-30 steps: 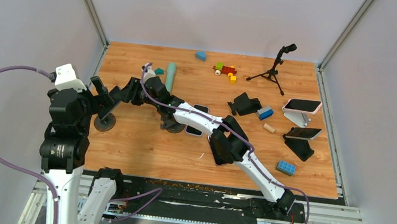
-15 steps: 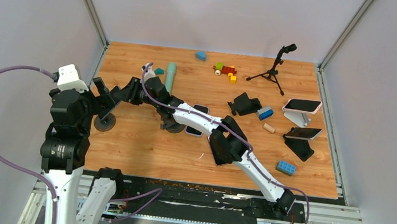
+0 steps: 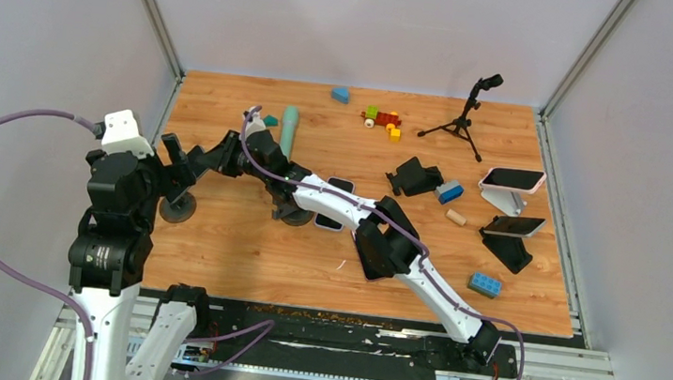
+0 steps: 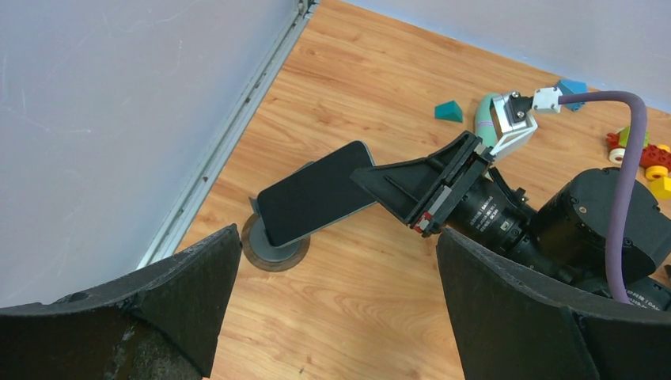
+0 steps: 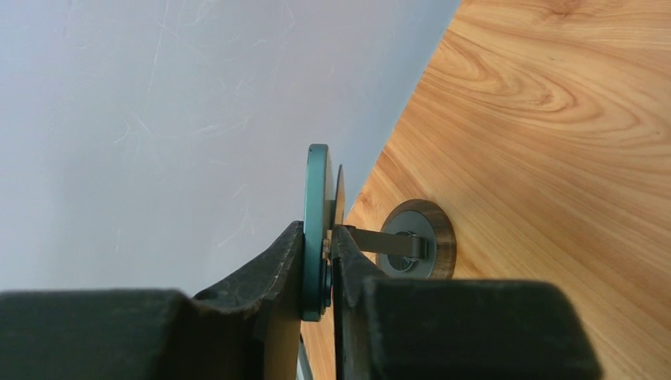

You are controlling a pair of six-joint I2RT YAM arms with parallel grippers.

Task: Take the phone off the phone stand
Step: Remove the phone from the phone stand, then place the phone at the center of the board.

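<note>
**Right gripper.** The right gripper (image 5: 320, 252) is clamping the phone (image 5: 317, 187) by one edge. In the right wrist view, both fingers (image 5: 278, 261) are pressing in on the teal-edged body, which is standing on edge between them and projecting forward beyond the fingertips. A thin plate is lying flat against the phone face on the right-hand finger's side. Whether that plate is also inside the grip cannot be determined.

**Phone stand.** The phone stand (image 5: 415, 240) is sitting on the wooden table (image 5: 570, 158), ahead of the right gripper's fingertips and just to their right. Its short arm is running from the round base back toward the phone.

**Left gripper.** The left gripper (image 4: 339, 237) is hovering with its jaws spread wide and is holding nothing. In the left wrist view, the phone (image 4: 315, 193) is lying ahead of the gap between the two fingers (image 4: 183, 294), dark screen upward and tilted. It is perched over the stand's round base (image 4: 273, 247), which is showing below the phone's lower corner.

**Relative position.** The right gripper (image 4: 365, 176) is entering from the right of the left gripper's opening and is meeting the phone at its right-hand end. The left fingers are staying clear of both phone and stand.
</note>
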